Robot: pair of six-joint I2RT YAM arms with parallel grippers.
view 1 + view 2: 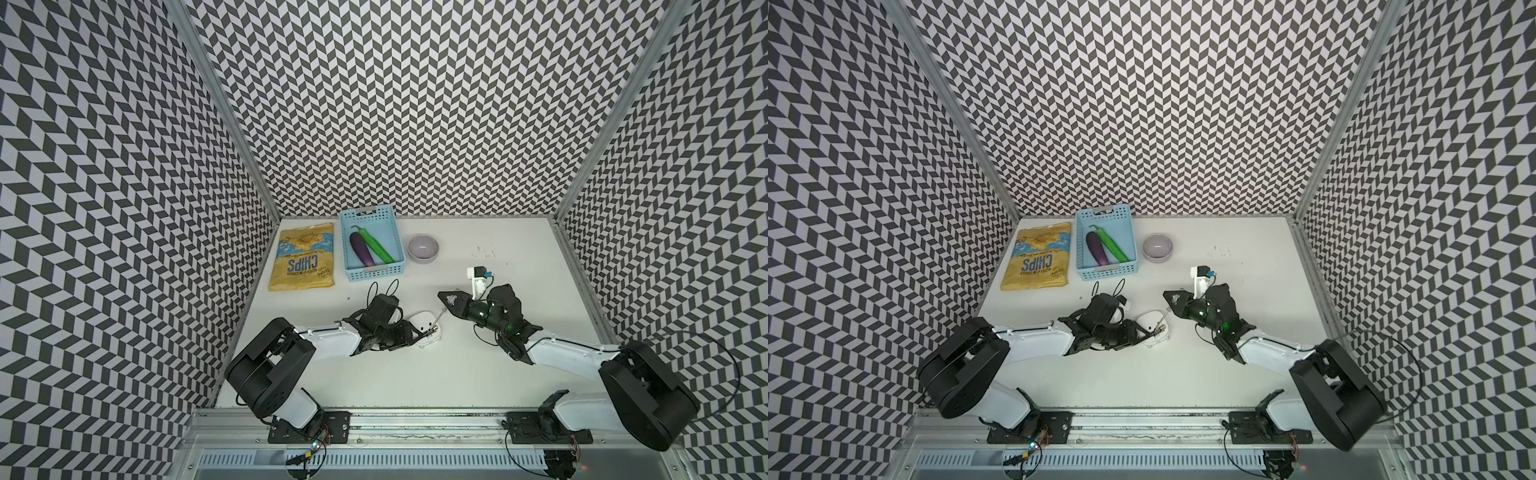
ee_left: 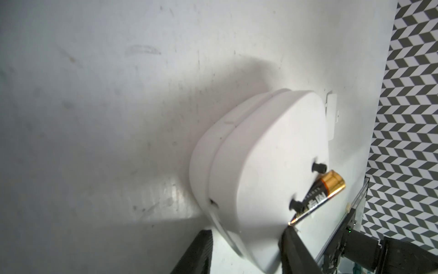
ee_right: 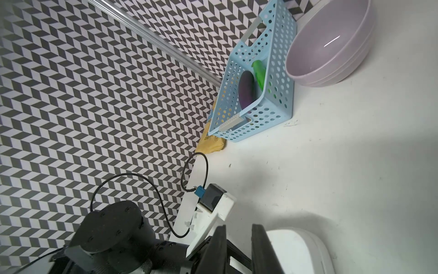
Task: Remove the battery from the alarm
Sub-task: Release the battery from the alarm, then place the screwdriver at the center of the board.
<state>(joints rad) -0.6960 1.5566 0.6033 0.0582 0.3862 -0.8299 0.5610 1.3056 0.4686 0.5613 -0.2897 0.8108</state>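
The white alarm (image 1: pixel 423 322) (image 1: pixel 1148 322) sits mid-table with its back (image 2: pixel 272 166) turned up and two black knobs on it. The battery (image 2: pixel 317 197), dark with a gold end, sticks up slantwise out of the back. My left gripper (image 2: pixel 246 230) (image 1: pixel 415 334) straddles the alarm, open: one finger (image 2: pixel 294 249) touches its edge, the other (image 2: pixel 199 251) stands a little off. My right gripper (image 1: pixel 444 303) (image 3: pixel 239 226) is shut on the screwdriver (image 1: pixel 438 319) (image 1: pixel 1163 316), whose thin metal shaft slants down to the battery slot. The shaft is hidden in the right wrist view.
At the back stand a yellow chips bag (image 1: pixel 302 257), a blue basket (image 1: pixel 374 272) with an aubergine and a green vegetable, and a lilac bowl (image 1: pixel 423 248). A small flat white plate (image 2: pixel 331 116) lies on the table beside the alarm. Patterned walls close three sides.
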